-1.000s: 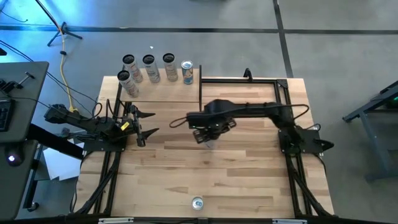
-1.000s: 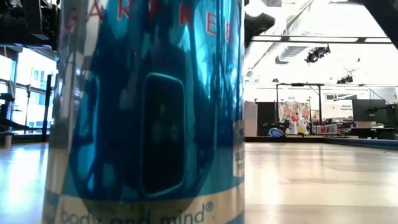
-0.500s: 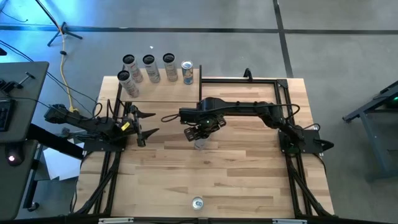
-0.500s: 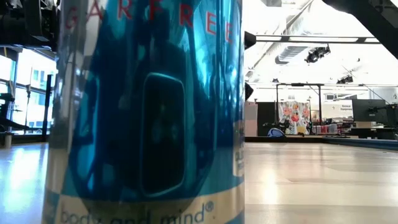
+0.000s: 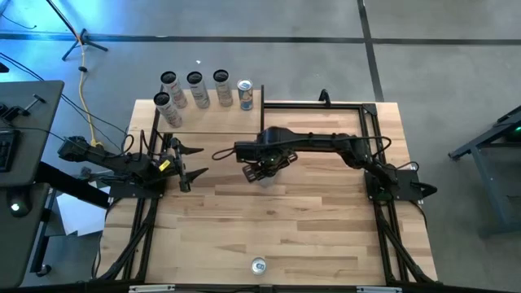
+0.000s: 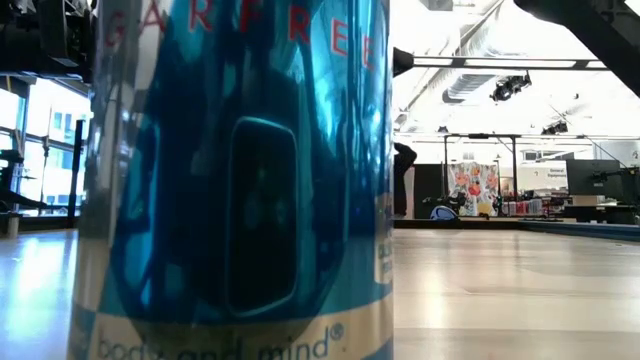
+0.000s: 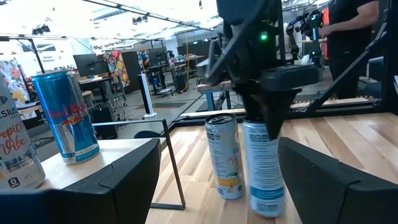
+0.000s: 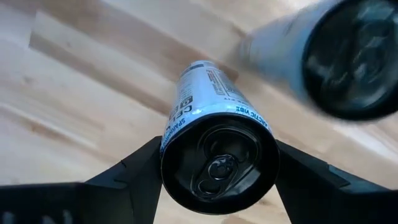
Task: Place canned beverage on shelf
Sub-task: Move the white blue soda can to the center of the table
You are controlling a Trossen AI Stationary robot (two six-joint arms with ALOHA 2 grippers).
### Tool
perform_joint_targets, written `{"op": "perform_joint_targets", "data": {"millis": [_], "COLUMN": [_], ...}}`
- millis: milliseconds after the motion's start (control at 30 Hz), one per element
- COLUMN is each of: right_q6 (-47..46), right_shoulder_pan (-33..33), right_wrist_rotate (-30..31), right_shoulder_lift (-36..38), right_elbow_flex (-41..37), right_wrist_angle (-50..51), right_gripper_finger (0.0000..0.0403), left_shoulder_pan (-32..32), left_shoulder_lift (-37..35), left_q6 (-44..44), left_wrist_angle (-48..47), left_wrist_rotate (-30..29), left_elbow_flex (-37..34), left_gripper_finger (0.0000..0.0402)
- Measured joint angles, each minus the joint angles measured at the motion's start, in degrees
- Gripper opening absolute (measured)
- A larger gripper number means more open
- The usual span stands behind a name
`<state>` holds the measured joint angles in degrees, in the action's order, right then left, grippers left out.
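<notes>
My right gripper (image 5: 262, 169) is at the table's middle, shut on a white and blue can (image 7: 263, 169) that also shows between its fingers in the right wrist view (image 8: 217, 158). A second, white and yellow can (image 7: 224, 155) stands on the table right beside it. The shelf (image 5: 216, 119), a pale board with thin black posts, is at the far left and carries several cans (image 5: 194, 88), among them a blue and silver one (image 7: 65, 115). My left gripper (image 5: 194, 161) waits open at the table's left, near the shelf. My right gripper pinches the can just below its top rim (image 8: 169, 134), one finger (image 8: 134, 171) on each side. The fingers come from above, pointing down. The can stands upright below them, its bottom at the tabletop; I cannot tell whether it is clear of it.
A bare black metal frame (image 5: 326, 106) stands at the far right of the table. One more can (image 5: 258, 265) stands at the near edge, right in front of the low camera, where it fills the picture's left (image 6: 240, 180). A person (image 7: 348, 31) stands beyond the table.
My right gripper has gone toward the table's left edge and a little toward the far edge, taking the upright can with it.
</notes>
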<state>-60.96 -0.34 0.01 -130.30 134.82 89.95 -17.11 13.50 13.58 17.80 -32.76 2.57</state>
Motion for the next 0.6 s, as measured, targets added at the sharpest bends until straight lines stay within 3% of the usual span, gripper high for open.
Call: {"op": "perform_joint_targets", "data": {"millis": [267, 600], "right_q6": [1.02, 1.47], "right_shoulder_pan": [0.06, 1.05], "right_wrist_rotate": [-3.72, -3.69], "right_shoulder_lift": [0.11, 0.11], "right_elbow_flex": [-0.81, -0.74], "right_wrist_angle": [-0.13, -0.69], "right_gripper_finger": [0.0264, 0.0270], "left_shoulder_pan": [-0.01, -0.02], "left_shoulder_lift": [0.00, 0.00], "left_q6": [0.00, 0.00], "left_wrist_angle": [0.01, 0.00], "left_wrist_rotate": [-0.01, 0.00], "left_elbow_flex": [0.00, 0.00], "left_gripper_finger": [0.0294, 0.0294]}}
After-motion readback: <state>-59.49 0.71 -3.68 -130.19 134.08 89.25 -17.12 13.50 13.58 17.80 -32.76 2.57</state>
